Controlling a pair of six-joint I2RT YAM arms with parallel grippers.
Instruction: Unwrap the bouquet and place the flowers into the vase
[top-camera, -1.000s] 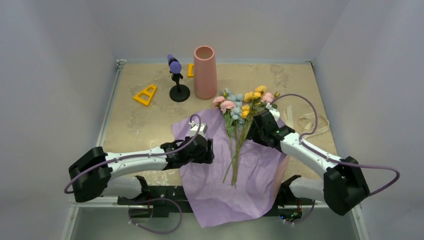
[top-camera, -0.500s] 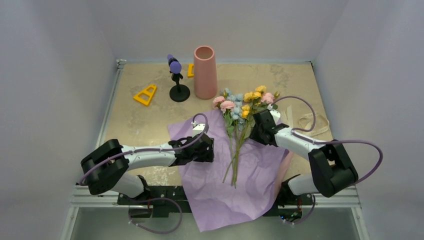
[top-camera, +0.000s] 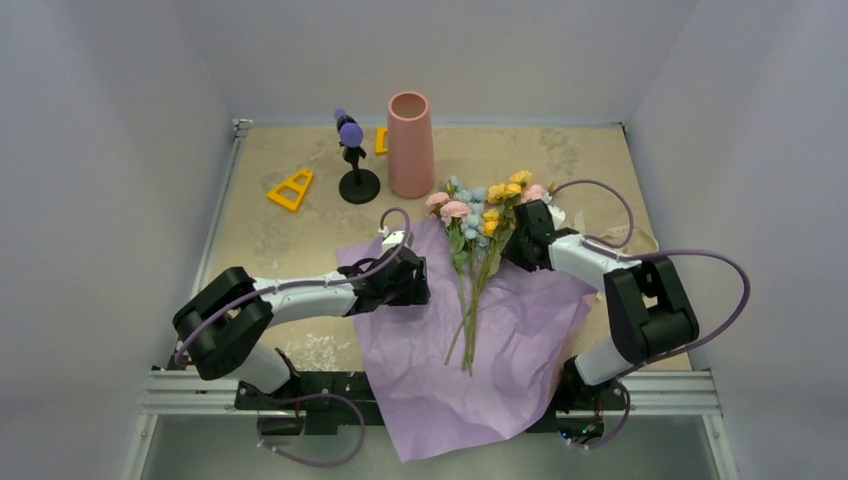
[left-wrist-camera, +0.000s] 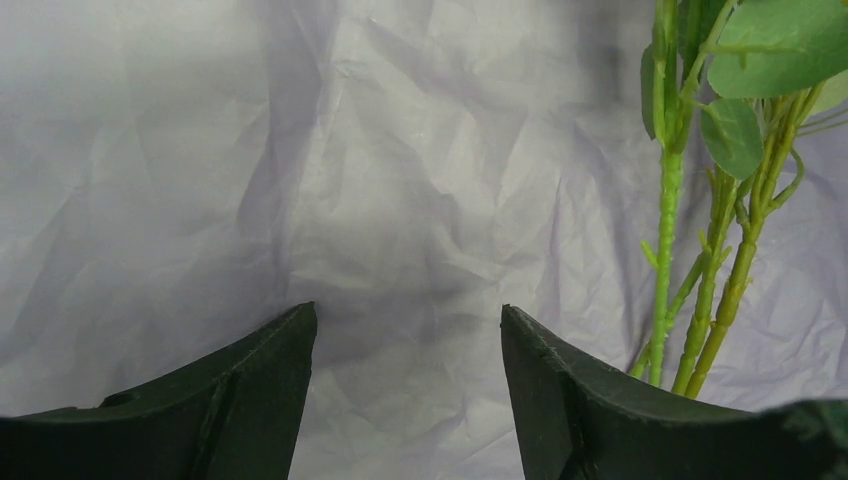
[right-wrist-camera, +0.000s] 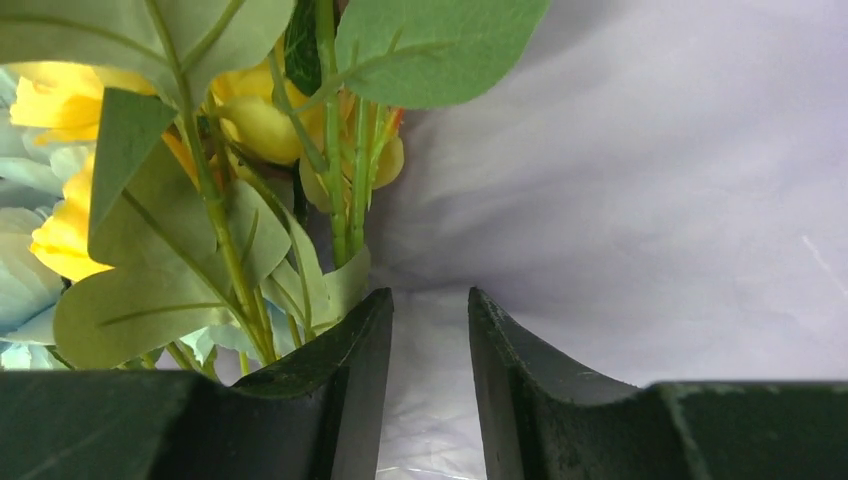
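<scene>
On the bench, the lilac paper wrap is lying opened out, crinkly all over. Its near end hangs off the front edge and a sliver of the pink side shows along its right border. The flowers lie loose on top of it. The pink, yellow and pale-blue heads point toward the back and poke past the far edge of the paper, and the green stems run down the middle of the sheet toward the arms. The vase stands upright at the back, just behind and to the left of the flower heads, not touching them as far as I can see. The left tool sits low over the paper to the left of the stems, fingers well apart, only wrinkled lilac sheet showing in the gap. The right tool is tucked in at the right side of the bunch just below the heads. Its fingers are down to a narrow slot, with the leaves and stems sitting outside its left finger. Paper shows through the slot and I honestly can't tell if it's pinching a fold or not. Also on the bench are a black stand with a purple top just left of the vase, and a yellow triangle further left.
</scene>
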